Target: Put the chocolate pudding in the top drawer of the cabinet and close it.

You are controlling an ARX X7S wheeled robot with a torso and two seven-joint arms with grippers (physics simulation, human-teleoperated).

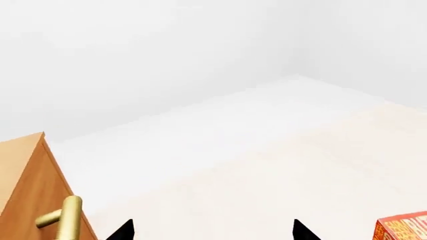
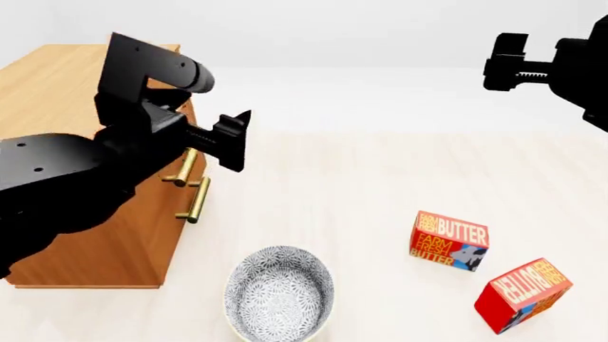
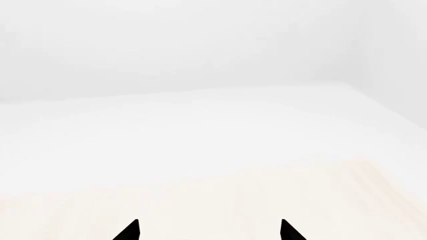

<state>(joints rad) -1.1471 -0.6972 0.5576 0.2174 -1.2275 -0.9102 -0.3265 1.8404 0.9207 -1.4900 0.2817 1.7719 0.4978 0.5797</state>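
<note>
The cabinet (image 2: pixel 90 235) is a boxy light-brown wooden thing sitting upright at the left side of the pale table (image 2: pixel 380 192), with a plain flat top. Two brass bar handles stick out of its front, one above the other. The top drawer (image 2: pixel 187 168) looks pushed in flush, though the black arm covers most of it. Can't spot the chocolate pudding in any view.
</note>
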